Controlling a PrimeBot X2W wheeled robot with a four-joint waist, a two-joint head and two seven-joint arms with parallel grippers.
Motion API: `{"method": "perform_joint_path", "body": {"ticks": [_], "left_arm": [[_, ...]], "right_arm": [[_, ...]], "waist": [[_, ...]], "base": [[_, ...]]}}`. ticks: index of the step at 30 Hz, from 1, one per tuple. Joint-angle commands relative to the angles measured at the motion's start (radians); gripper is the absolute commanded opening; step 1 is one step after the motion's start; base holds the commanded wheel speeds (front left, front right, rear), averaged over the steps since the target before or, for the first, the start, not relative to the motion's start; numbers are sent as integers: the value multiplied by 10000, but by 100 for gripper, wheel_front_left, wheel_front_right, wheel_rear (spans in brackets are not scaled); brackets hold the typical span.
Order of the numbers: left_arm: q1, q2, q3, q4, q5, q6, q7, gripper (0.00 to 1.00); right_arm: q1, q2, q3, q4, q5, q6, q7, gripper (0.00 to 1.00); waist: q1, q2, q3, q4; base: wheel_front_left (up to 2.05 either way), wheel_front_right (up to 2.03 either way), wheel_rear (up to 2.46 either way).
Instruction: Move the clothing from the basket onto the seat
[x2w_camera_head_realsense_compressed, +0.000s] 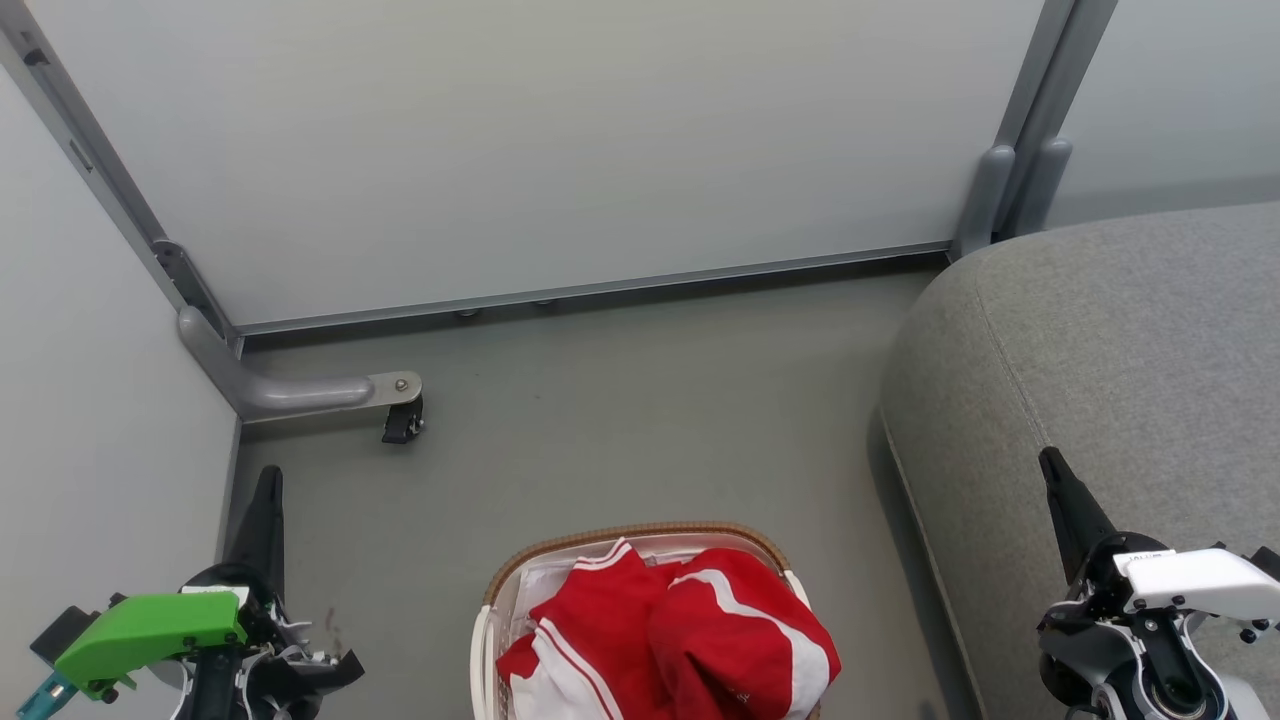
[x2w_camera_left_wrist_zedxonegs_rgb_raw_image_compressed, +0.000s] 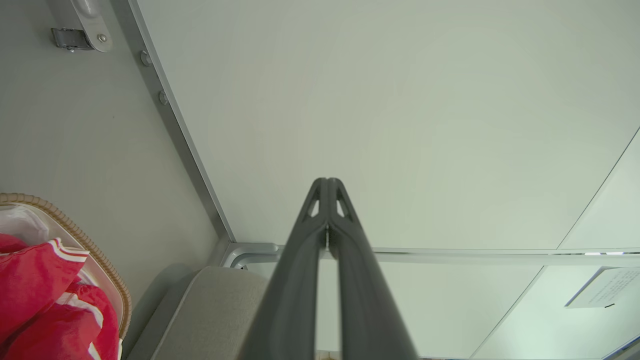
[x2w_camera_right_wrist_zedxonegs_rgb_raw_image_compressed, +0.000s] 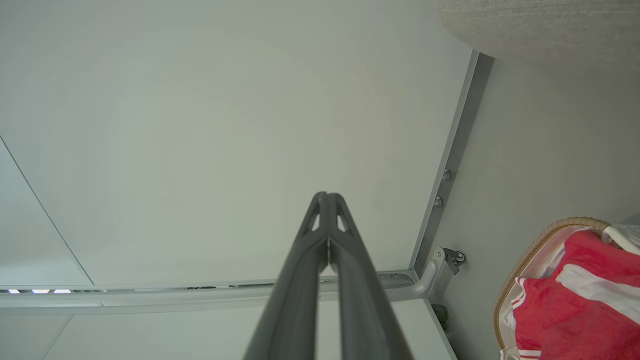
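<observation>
Red clothing (x2w_camera_head_realsense_compressed: 665, 635) with white stripes lies piled in the white basket (x2w_camera_head_realsense_compressed: 640, 535) with a brown woven rim, on the floor at the bottom centre of the head view. The grey seat (x2w_camera_head_realsense_compressed: 1110, 370) fills the right side, just right of the basket. My left gripper (x2w_camera_head_realsense_compressed: 268, 480) is shut and empty at the lower left, well left of the basket. My right gripper (x2w_camera_head_realsense_compressed: 1052, 465) is shut and empty at the lower right, over the seat's front. The left wrist view shows the shut gripper (x2w_camera_left_wrist_zedxonegs_rgb_raw_image_compressed: 327, 182), the clothing (x2w_camera_left_wrist_zedxonegs_rgb_raw_image_compressed: 45, 295) and the basket (x2w_camera_left_wrist_zedxonegs_rgb_raw_image_compressed: 75, 235); the right wrist view shows the shut gripper (x2w_camera_right_wrist_zedxonegs_rgb_raw_image_compressed: 327, 196), clothing (x2w_camera_right_wrist_zedxonegs_rgb_raw_image_compressed: 575, 300) and basket (x2w_camera_right_wrist_zedxonegs_rgb_raw_image_compressed: 530, 250).
Pale partition panels (x2w_camera_head_realsense_compressed: 560, 140) on grey metal frames stand behind and to the left. A frame foot with a caster (x2w_camera_head_realsense_compressed: 402, 420) juts onto the grey floor (x2w_camera_head_realsense_compressed: 640, 420) at the left. Bare floor lies between the basket and the back panel.
</observation>
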Motion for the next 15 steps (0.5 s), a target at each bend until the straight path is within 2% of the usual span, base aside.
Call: {"method": "perform_joint_path", "body": {"ticks": [1, 3, 4, 15], "left_arm": [[-111, 61, 14, -8, -26, -49, 20, 0], [-111, 59, 14, 0, -26, -49, 20, 0], [15, -10, -6, 38, 0, 0, -8, 100], [317, -65, -519, 262, 160, 8, -379, 100]], "right_arm": [[-81, -56, -20, -25, 26, 0, 18, 0], [-81, -56, -20, -25, 26, 0, 18, 0], [18, 15, 2, 38, -2, 0, -2, 100], [373, 117, 169, 254, -212, -3, -374, 100]], "waist": [[0, 0, 0, 0], [0, 0, 0, 0], [0, 0, 0, 0], [0, 0, 6, 2]], "base": [[0, 0, 0], [0, 0, 0], [0, 0, 0], [0, 0, 0]]}}
